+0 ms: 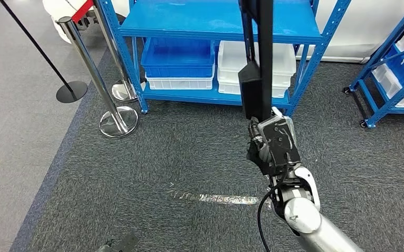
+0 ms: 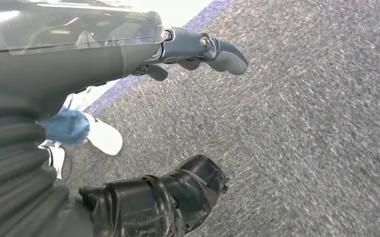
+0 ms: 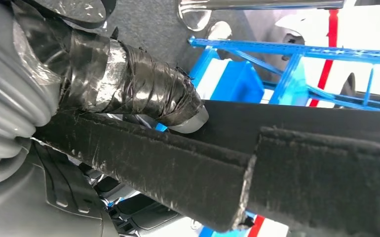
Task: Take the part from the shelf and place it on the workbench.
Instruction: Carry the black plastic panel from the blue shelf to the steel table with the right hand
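While the long black part point(image 1: 260, 58) is held upright in front of the blue shelf point(image 1: 215, 26), its lower end is gripped by the right robot hand point(image 1: 270, 147), whose taped fingers point(image 3: 129, 84) are wrapped over the part's dark felt-like surface. Behind the part, 1 blue bin point(image 1: 178, 56) and white bins point(image 1: 231, 63) are seen on the shelf's lower level. Left of the shelf, 2 chrome stanchions point(image 1: 113, 113) are set on the grey carpet point(image 1: 163, 157). The left robot hand point(image 2: 198, 49) is hung over the carpet, fingers apart, nothing held. A person's white shoe point(image 2: 101, 136) is seen near it.
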